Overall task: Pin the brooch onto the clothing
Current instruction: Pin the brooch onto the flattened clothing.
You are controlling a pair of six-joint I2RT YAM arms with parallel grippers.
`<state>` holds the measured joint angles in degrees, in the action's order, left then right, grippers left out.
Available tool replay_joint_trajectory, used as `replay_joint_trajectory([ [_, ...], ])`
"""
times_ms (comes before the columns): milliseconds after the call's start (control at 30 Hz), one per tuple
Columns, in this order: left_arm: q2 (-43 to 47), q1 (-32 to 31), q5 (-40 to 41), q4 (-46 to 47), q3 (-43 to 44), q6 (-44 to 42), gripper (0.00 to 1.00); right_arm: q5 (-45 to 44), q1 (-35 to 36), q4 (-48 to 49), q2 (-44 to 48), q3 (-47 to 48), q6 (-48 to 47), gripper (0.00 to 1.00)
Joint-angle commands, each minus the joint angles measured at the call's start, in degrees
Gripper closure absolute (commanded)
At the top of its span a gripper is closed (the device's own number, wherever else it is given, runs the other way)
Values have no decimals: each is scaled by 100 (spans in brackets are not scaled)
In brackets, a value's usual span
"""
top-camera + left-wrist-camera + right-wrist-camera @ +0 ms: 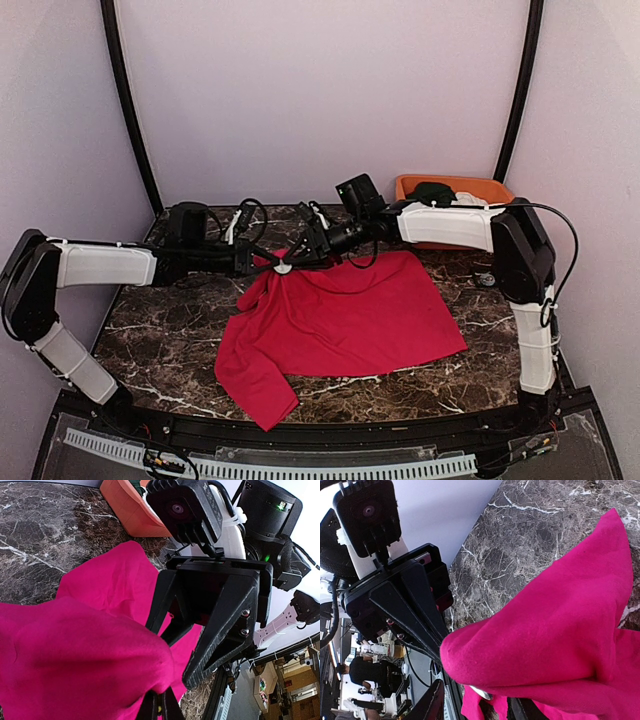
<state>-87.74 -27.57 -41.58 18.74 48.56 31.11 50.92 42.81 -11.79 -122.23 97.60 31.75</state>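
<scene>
The red clothing (350,310) lies spread on the marble table (160,335), its far-left corner lifted off the top. My left gripper (268,262) is shut on that raised fold of the clothing (75,660), its fingers (172,707) pressed together at the fold's edge. A small pale round brooch (283,268) sits at the pinched spot. In the right wrist view only the brooch's silvery rim (482,693) peeks out under the clothing (555,630). My right gripper (303,250) faces the left one, jaws apart on either side of the fold and brooch (475,705).
An orange bin (480,186) stands at the back right with a dark green and a white garment in it. A small dark round object (487,279) lies near the right arm. Black cables (245,215) loop behind the grippers.
</scene>
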Motion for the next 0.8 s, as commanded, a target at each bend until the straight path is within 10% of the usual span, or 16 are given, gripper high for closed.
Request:
replay_joint_trajectory([
  [0, -43, -29, -129, 217, 27, 25, 99, -240, 56, -90, -31, 133, -103, 60],
  [767, -38, -29, -117, 472, -82, 211, 99, -624, 184, 103, -195, 268, 196, 60],
])
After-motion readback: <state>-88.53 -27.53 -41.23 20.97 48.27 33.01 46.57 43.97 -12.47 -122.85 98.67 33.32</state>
